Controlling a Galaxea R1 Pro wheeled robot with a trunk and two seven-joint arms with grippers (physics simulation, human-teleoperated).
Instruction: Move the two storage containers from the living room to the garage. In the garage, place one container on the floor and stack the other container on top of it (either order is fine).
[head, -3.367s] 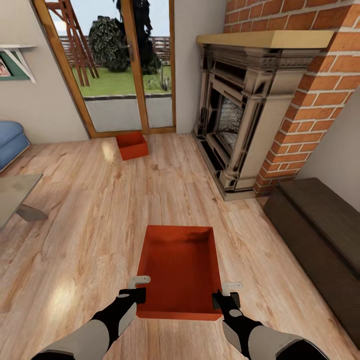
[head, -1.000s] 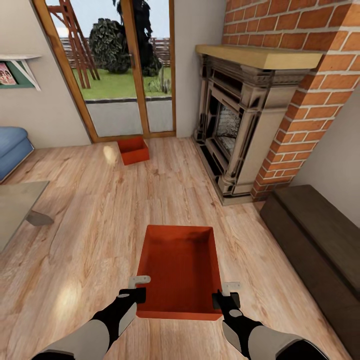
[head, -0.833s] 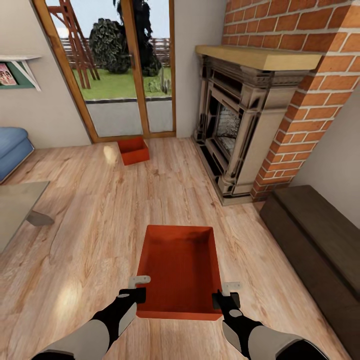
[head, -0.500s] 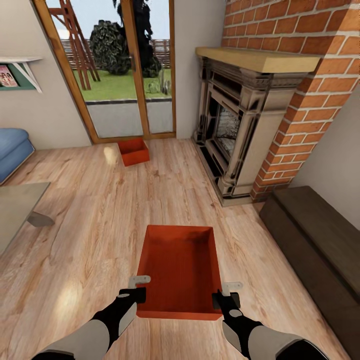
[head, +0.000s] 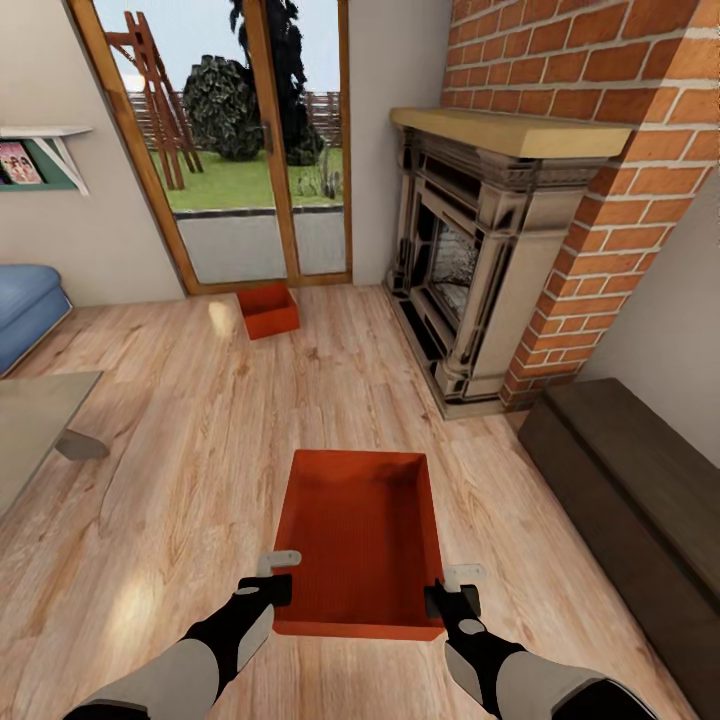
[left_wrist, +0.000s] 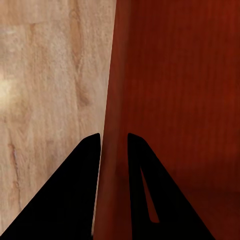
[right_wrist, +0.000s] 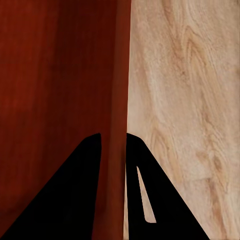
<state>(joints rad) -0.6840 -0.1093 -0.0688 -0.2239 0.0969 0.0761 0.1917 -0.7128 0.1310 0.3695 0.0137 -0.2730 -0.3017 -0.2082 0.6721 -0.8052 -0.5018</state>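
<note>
Room: living room with a light wood-plank floor (head: 180, 470). The landmark for all positions below is the brick fireplace with a pale wooden mantel (head: 500, 250).

Dark brown low bench (head: 640, 490): along the wall, nearer the robot than the fireplace. Glass doors with wooden frames (head: 250, 150): on the far wall, beside the fireplace, garden behind them.

Held container, an orange-red rectangular topless box with low straight walls (head: 362, 540): carried in front of the robot, well on the near side of the fireplace, over the planks. It sits level, long axis pointing away from the robot. Judgement: a grip on both long walls at the near end keeps it square and stops it swinging during transport.

Second orange-red box of the same kind (head: 267, 310): on the planks just before the glass doors, across the floor from the fireplace hearth, untouched. Judgement: it waits for a later trip.

Left gripper (left_wrist: 114, 145): the 2 black fingers straddle the box's left wall, 1 inside and 1 outside, pinched onto it.

Right gripper (right_wrist: 113, 145): same arrangement on the right wall, fingers pressed against the thin red edge.

Judgement: step in hand is carrying box 1 of 2 out toward the garage; no stacking done yet.
</note>
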